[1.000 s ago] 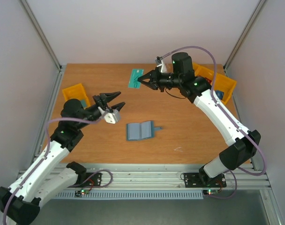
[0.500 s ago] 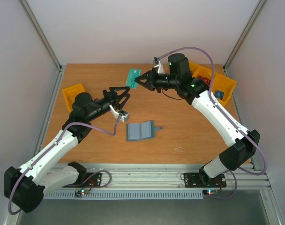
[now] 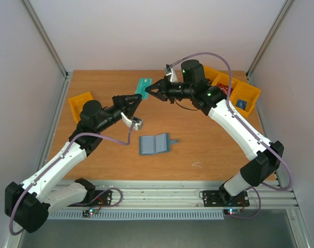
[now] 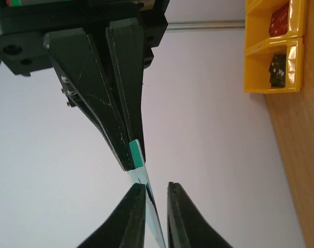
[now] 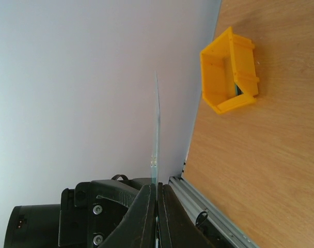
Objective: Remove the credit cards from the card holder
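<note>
The desk (image 3: 198,134) is a brown wooden board with pale walls on 3 sides. Near its middle lies the card holder (image 3: 153,144), spread open and flat, its 2 halves side by side and a small tab sticking out to the right. 1 yellow left bin (image 3: 77,101) sits by the left edge, and the yellow right bins (image 3: 252,90) stand in a row at the far right corner. A small pale fleck (image 3: 197,165) lies near the front edge, right of the card holder.
</note>
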You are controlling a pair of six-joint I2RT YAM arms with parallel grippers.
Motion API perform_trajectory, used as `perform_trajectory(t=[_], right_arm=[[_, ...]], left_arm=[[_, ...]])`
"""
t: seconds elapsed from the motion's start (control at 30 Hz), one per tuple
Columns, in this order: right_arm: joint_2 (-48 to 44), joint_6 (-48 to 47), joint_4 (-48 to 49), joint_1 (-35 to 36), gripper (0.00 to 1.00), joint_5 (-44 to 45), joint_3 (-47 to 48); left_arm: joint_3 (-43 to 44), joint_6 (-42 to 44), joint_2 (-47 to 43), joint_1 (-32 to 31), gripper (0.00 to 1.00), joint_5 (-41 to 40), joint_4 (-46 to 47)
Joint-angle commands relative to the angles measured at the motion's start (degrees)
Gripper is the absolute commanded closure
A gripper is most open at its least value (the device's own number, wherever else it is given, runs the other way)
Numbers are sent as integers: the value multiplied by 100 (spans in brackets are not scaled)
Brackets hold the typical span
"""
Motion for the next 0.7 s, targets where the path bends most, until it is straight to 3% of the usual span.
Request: perform_trajectory(t=[0.0, 0.07, 0.17, 0.3, 0.43, 0.57, 0.67], right_arm=[[68, -46, 20, 58, 99, -60, 217], [79, -52, 23, 62, 99, -77, 225], [88, -144, -71, 61, 97, -68, 283], [67, -846, -983, 34, 65, 432, 633], [-164, -1521, -1787, -194, 42, 1047, 706], [-382, -2063, -2305, -459, 27, 1337, 688], [-442, -2390, -2496, -740, 6, 1153, 625]], left_arm=[[211, -22, 24, -47, 90, -94, 344], [213, -76, 17, -50, 99, -159, 325], [189, -140, -8, -60, 100, -271, 265], [154, -300, -71, -60, 100, -792, -24], [42, -700, -216, -12, 100, -1631, -633], [107, -1481, -309, 186, 100, -2241, -1911], [129, -2066, -361, 610, 100, -2299, -2826]])
